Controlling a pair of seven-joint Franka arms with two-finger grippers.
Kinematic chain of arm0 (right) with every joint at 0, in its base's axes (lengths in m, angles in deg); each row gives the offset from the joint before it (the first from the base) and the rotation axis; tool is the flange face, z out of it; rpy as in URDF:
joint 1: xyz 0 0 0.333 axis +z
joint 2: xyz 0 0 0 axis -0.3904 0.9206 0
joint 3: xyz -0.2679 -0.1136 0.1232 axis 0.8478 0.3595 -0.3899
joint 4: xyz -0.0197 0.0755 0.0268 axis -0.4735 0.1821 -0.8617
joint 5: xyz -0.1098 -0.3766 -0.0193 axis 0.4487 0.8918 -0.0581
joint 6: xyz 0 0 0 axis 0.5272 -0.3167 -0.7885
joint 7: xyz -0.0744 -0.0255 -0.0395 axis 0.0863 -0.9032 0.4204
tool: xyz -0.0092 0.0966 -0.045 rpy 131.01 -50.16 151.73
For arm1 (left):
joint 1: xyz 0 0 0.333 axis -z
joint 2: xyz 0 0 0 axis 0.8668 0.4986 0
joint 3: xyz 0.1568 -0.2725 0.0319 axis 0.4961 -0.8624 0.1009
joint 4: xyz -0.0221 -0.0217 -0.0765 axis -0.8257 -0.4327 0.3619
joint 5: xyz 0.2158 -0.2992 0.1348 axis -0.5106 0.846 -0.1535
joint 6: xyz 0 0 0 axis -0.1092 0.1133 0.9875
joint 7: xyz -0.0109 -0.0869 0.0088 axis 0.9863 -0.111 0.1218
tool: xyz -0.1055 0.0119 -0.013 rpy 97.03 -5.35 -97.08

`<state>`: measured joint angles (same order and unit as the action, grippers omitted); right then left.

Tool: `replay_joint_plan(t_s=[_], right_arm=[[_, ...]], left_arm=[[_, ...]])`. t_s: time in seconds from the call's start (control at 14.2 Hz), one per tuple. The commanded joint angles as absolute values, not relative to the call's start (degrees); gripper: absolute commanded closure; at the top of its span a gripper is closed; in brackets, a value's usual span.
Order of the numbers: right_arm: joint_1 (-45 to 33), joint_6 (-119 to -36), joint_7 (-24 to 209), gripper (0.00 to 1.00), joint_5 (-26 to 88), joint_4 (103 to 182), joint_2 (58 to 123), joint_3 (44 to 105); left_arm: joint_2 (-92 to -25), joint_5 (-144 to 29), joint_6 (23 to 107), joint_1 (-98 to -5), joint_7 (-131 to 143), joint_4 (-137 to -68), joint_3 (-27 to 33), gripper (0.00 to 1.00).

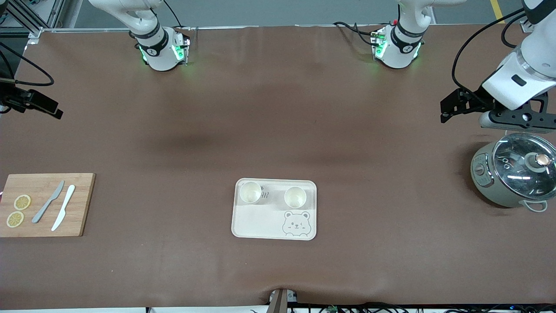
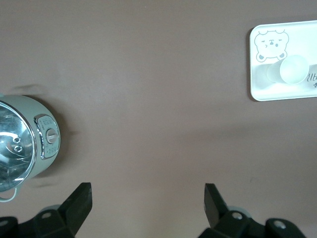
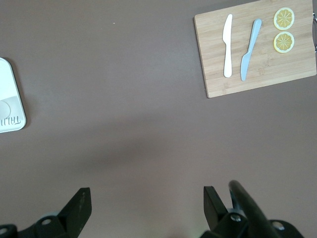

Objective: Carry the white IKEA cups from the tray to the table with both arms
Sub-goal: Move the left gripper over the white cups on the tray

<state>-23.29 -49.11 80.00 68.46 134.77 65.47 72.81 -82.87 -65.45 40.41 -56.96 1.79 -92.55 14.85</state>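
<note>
Two white IKEA cups stand upright on the cream bear tray point(image 1: 260, 224) near the table's middle, one point(image 1: 250, 192) toward the right arm's end and one point(image 1: 295, 197) toward the left arm's end. One cup point(image 2: 293, 68) and the tray point(image 2: 257, 89) show in the left wrist view. The tray's edge point(image 3: 11, 99) shows in the right wrist view. My left gripper point(image 1: 449, 108) point(image 2: 148, 198) is open and empty, up over the table beside the cooker. My right gripper point(image 1: 47, 108) point(image 3: 147, 198) is open and empty, up over the table at the right arm's end.
A grey-green cooker with a glass lid point(image 1: 514, 174) point(image 2: 20, 144) stands at the left arm's end. A wooden cutting board point(image 1: 43, 204) point(image 3: 255, 47) with two knives and two lemon slices lies at the right arm's end.
</note>
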Motion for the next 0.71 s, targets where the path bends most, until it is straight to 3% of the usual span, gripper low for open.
replay_joint_plan(t_s=[0.0, 0.64], right_arm=[[-23.24, -48.25, 79.63, 0.0, 69.03, 133.29, 66.08, 72.61], [-23.33, -48.69, 79.71, 0.0, 68.85, 133.12, 68.0, 72.52]], left_arm=[[-83.07, -64.32, 39.45, -57.37, 2.19, -91.6, 14.65, 0.0], [-81.31, -63.61, 40.93, -56.75, 9.27, -90.37, 9.91, 0.0]])
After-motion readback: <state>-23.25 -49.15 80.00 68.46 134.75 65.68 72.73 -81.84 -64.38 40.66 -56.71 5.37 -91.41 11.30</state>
